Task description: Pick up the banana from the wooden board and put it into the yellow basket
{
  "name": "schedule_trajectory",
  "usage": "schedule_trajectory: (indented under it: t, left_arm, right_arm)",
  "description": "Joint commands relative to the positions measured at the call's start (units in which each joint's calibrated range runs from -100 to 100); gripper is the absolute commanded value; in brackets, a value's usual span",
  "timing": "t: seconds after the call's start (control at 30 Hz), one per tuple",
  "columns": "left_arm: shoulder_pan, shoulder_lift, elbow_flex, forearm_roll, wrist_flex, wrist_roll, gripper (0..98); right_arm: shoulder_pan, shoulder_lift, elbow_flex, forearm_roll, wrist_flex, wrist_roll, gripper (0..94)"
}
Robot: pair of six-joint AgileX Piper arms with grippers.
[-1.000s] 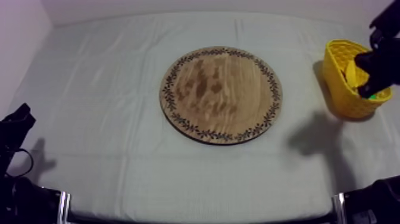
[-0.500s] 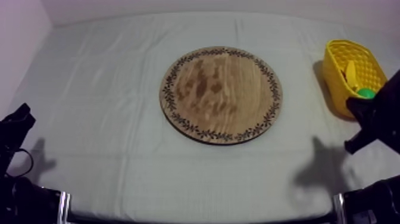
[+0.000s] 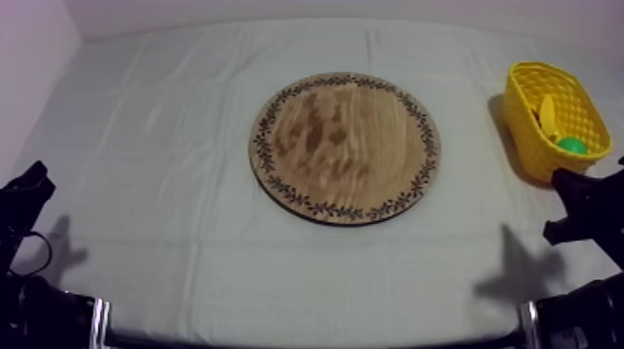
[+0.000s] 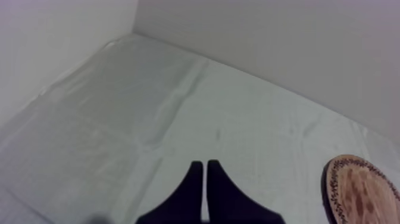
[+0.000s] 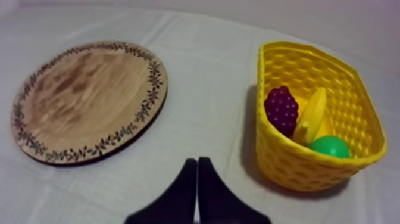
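Observation:
The yellow basket (image 3: pixel 555 139) stands at the table's right side. The banana (image 3: pixel 548 116) lies inside it, leaning against the wall (image 5: pixel 313 114), with a bunch of grapes (image 5: pixel 281 109) and a green toy fruit (image 5: pixel 331 146) beside it. The round wooden board (image 3: pixel 344 147) in the middle of the table carries nothing (image 5: pixel 89 101). My right gripper (image 3: pixel 563 181) hangs in front of the basket, nearer the table's front edge; its fingers lie together as a shut wedge (image 5: pixel 197 164), holding nothing. My left gripper (image 3: pixel 35 174) rests low at the left, shut (image 4: pixel 204 167).
Grey-white cloth (image 3: pixel 167 121) covers the table, with a back wall and a left wall close by. The board's rim (image 4: pixel 357 190) shows off to the side of my left gripper. Bare cloth lies between the board and the basket.
My right gripper has drawn back from over the basket toward the table's front right. The banana stays in the basket. The left arm has not moved.

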Motion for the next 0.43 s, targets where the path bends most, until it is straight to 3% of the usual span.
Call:
schedule_trajectory:
  t: [0.0, 0.17, 0.4]
  left_arm:
    - [0.0, 0.0, 0.0, -0.01, 0.0, 0.0, 0.1]
    - [0.0, 0.0, 0.0, -0.01, 0.0, 0.0, 0.1]
    - [0.0, 0.0, 0.0, -0.01, 0.0, 0.0, 0.1]
  right_arm:
    - [-0.3, -0.5, 0.3, 1.0, -0.7, 0.6, 0.5]
    - [-0.7, -0.8, 0.9, 1.6, -1.5, 5.0, 0.5]
    - [-0.8, -0.9, 1.0, 1.7, -1.7, 4.7, 0.5]
